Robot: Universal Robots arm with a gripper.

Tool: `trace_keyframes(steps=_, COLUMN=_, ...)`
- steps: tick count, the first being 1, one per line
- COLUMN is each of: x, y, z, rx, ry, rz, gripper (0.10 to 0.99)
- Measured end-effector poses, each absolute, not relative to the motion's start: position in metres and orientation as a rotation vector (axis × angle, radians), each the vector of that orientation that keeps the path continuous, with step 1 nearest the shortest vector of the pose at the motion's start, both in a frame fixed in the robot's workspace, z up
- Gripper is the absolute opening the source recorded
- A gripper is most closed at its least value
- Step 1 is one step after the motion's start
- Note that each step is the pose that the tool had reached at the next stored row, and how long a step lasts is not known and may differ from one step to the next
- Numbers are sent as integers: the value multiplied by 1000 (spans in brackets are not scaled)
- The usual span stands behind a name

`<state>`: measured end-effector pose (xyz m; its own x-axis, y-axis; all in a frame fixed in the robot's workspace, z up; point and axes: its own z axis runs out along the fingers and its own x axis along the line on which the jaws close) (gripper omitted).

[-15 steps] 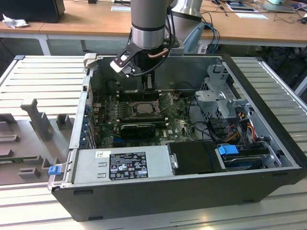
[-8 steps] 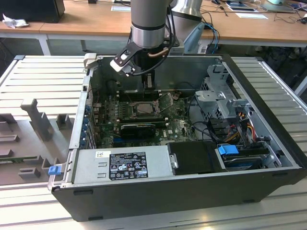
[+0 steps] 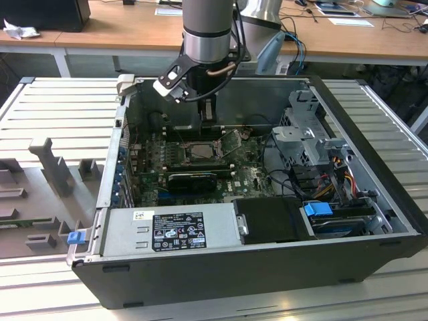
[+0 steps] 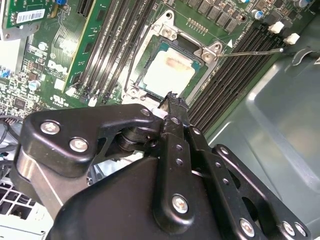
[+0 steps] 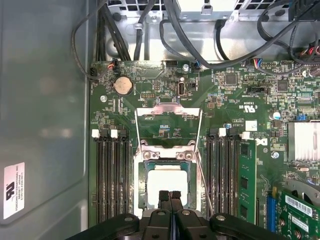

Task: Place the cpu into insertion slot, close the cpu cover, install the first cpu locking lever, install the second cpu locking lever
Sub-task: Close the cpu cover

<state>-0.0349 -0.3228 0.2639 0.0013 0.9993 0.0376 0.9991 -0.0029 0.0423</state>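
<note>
The cpu (image 5: 166, 182) (image 4: 169, 71) lies flat in the insertion slot (image 3: 200, 151), its pale top facing up, with the slot's metal rim (image 5: 141, 175) around it. The cpu cover (image 5: 167, 114), a thin silver frame, stands open and raised at the slot's hinge side. One thin wire locking lever (image 4: 250, 51) (image 5: 202, 180) is unlatched and sticks out beside the slot. My gripper (image 5: 169, 195) (image 4: 172, 97) (image 3: 208, 124) hangs just above the slot's edge, opposite the raised cover. Its black fingers are shut with nothing between them.
Long black memory slots (image 5: 112, 175) flank the socket, with a green memory module (image 5: 246, 175) on one side. In the exterior view a black graphics card (image 3: 190, 179), power supply (image 3: 167, 231), drive cage (image 3: 307, 134) and cables (image 3: 334, 174) crowd the case.
</note>
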Motion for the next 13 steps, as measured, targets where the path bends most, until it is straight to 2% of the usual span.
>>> trace_keyframes(steps=13, x=-35, y=-323, z=271, rx=2220, ry=2216, rz=89, gripper=106)
